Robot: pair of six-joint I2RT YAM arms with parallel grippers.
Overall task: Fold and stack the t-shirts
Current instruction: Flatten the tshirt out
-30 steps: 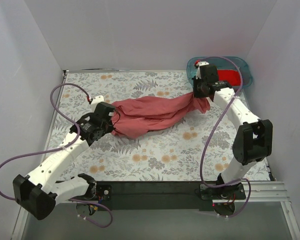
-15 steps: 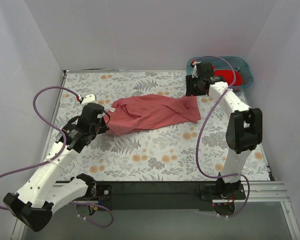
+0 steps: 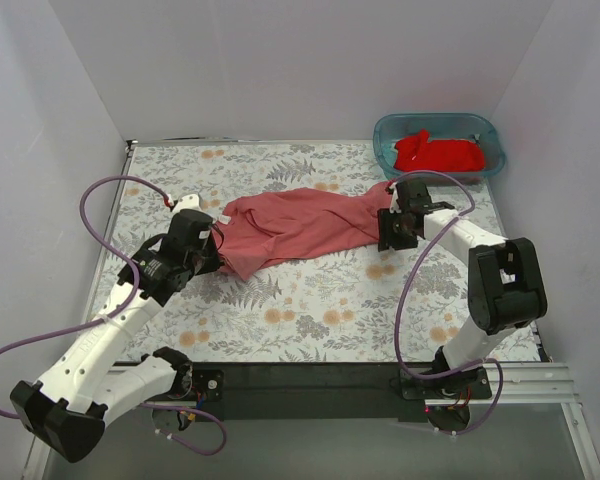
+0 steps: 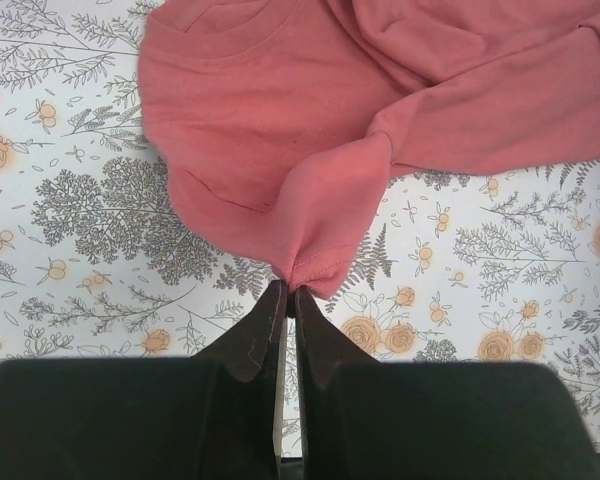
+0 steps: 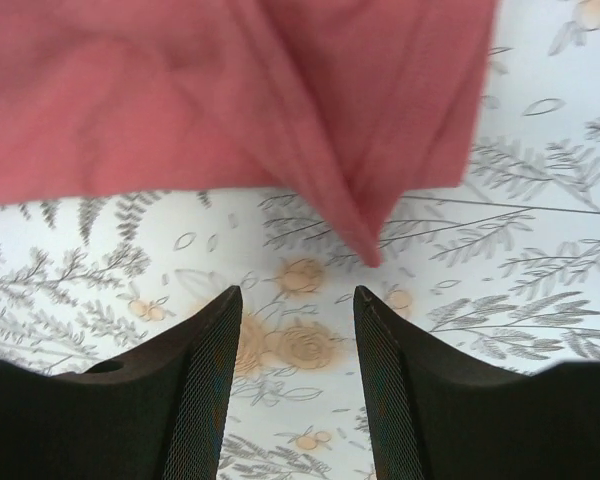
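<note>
The dusty salmon-red t-shirt (image 3: 300, 228) lies crumpled and stretched left to right across the flowered table. My left gripper (image 3: 214, 243) is at its left end, shut on a pinched fold of its hem (image 4: 310, 275), jaws (image 4: 288, 292) pressed together. At the shirt's right end my right gripper (image 3: 388, 230) hovers open, nothing between its fingers (image 5: 298, 292). A pointed corner of the shirt (image 5: 365, 245) lies just ahead of them. The brighter red t-shirt (image 3: 438, 153) sits bunched in the teal tub.
The teal plastic tub (image 3: 385, 135) stands at the back right corner. White walls close in the table on three sides. A black base strip (image 3: 310, 380) runs along the near edge. Purple cables loop off both arms.
My right gripper opened and let go of the salmon shirt's right end, then came down from near the tub towards the front. The shirt end dropped flat. My left gripper kept its hold.
</note>
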